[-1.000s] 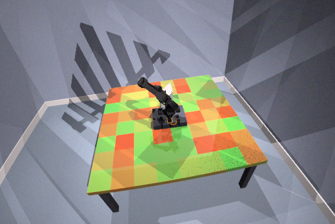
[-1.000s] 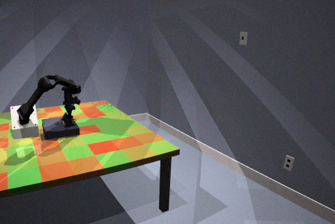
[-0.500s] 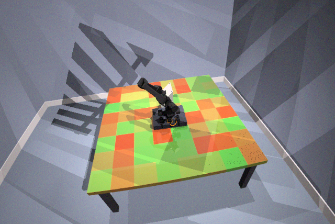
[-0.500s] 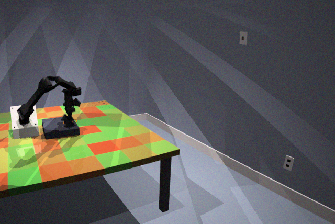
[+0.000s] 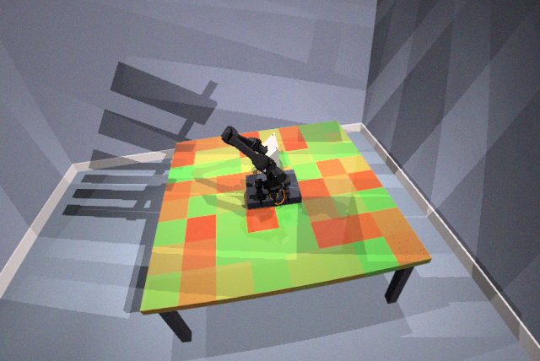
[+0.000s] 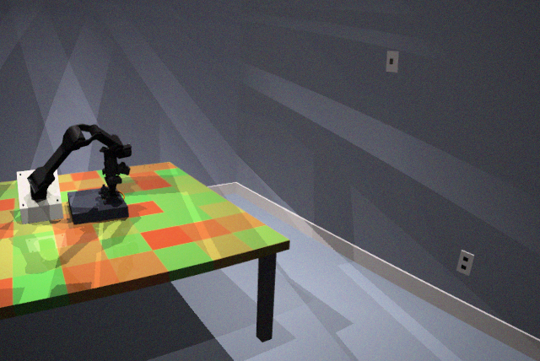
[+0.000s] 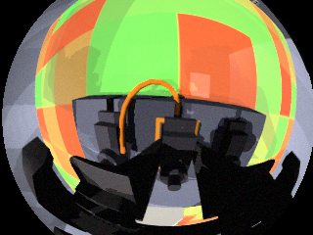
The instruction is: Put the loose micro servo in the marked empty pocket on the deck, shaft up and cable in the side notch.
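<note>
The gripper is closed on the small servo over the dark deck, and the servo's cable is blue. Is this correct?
Not quite: the cable is orange, as the wrist view shows. The rest holds: the gripper is closed on the servo over the dark deck.

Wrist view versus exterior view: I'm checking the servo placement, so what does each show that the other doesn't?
Only the wrist view shows the orange cable looping up from the micro servo, the orange-marked pocket edge, and neighbouring servos seated in the deck.

Only the exterior view shows the whole arm arched from its white base block, the table's leg, and wall outlets.

Both show the gripper low over the dark deck, shut on the servo, above the chequered table.
</note>
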`<state>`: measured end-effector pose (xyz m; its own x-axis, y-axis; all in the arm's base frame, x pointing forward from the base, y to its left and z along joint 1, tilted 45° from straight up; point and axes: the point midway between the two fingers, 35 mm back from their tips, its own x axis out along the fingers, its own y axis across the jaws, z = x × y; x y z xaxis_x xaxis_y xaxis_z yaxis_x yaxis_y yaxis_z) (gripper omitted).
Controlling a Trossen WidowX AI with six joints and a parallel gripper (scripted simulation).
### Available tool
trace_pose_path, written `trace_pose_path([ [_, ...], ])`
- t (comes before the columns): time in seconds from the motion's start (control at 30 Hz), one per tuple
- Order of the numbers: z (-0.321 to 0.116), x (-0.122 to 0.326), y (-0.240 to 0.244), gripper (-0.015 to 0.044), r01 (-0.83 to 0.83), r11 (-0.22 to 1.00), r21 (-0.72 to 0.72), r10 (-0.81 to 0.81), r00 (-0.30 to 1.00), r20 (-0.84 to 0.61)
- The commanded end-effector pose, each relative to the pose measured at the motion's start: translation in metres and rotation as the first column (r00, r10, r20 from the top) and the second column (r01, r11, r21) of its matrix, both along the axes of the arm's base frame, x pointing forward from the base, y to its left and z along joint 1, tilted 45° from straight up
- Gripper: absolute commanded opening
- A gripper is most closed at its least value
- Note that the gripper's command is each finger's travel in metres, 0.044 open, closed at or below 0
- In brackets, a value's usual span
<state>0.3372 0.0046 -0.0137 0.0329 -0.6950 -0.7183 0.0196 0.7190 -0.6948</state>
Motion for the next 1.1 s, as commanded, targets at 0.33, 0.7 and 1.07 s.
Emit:
trace_pose_path([
  [0.33, -0.006, 0.0, -0.005, 0.0105, -0.007, 1.0, -0.004, 0.007, 1.0, -0.003],
  [0.7, 0.02, -0.008, 0.018, 0.0188, -0.007, 1.0, -0.003, 0.007, 1.0, -0.003],
  [1.07, 0.026, -0.032, 0.032, 0.0292, -0.01, 1.0, 0.0, 0.01, 1.0, -0.012],
])
